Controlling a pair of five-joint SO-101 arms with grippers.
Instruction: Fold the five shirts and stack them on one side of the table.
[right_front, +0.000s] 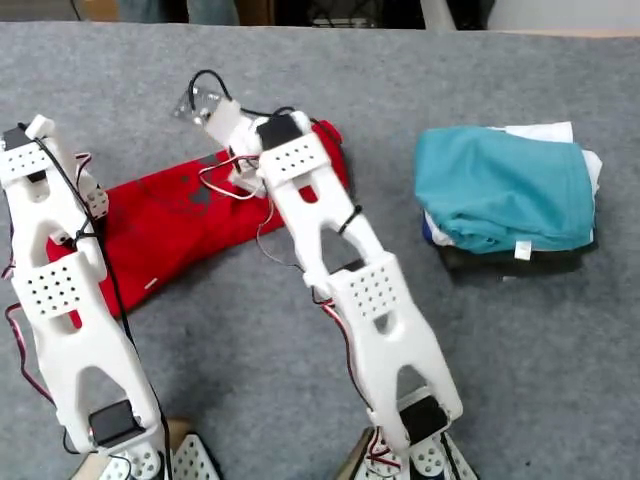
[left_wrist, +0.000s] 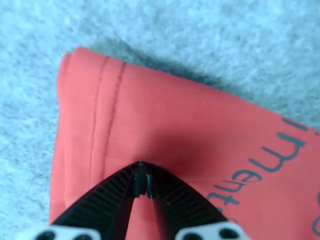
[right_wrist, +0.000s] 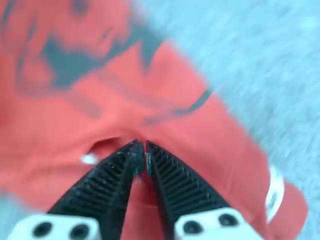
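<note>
A red shirt (right_front: 170, 215), folded into a long band, lies flat on the gray table (right_front: 500, 380) beneath both claws. The left gripper (left_wrist: 141, 185) sits at the band's hemmed end, just inside the 2 rows of stitching. Its black ribbed jaws are clenched tip to tip against the cloth, and it is not possible to tell whether any fabric is caught between them. Dark printed lettering runs across the shirt just beside this claw. The right gripper (right_wrist: 141, 150) is at the band's opposite end. Its jaws are pressed together on a small raised pucker of the red cloth, with the dark print spreading out beyond the tips. Well apart from the right claw, on the side away from the left claw, stands a stack of folded shirts (right_front: 505, 215). A teal shirt (right_front: 505, 185) is on top, with white and dark layers showing under it.
</note>
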